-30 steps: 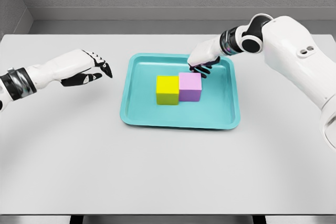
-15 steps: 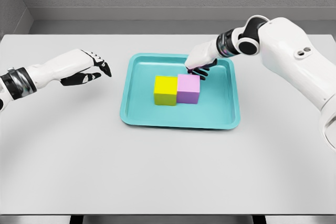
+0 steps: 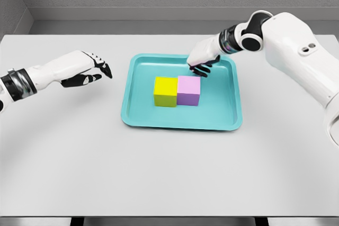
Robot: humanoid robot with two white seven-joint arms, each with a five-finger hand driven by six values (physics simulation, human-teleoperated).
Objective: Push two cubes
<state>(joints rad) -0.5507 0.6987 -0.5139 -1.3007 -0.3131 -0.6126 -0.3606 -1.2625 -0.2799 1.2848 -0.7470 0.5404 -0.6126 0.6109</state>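
Two cubes side by side and touching near the middle of a shallow teal plastic tray (image 3: 139, 115): a yellow cube (image 3: 166, 91) toward the tray's left edge, a pink-lilac cube (image 3: 188, 90) on its right flank. Tray near the centre of a plain light-grey counter (image 3: 169, 173), somewhat closer to the far edge.

Right hand (image 3: 201, 62) lowered over the tray's far right corner, dark fingertips (image 3: 200, 70) curled down just behind the pink-lilac cube's far right top edge, gripping nothing. Whether touching the cube or only just beside it: cannot tell from this angle. Placement probably chosen so that one shove on the pink-lilac cube carries through to the yellow one, faces flush, both sliding together toward the tray's left edge. Raised tray rim likely there to stop the pair short of the counter.

Left hand (image 3: 87, 70) held above the counter, well apart from the tray's left edge, fingers loosely spread and empty; apparently parked clear of the pushing line.

No brand, label or legible writing anywhere on cubes, tray, counter or arms.
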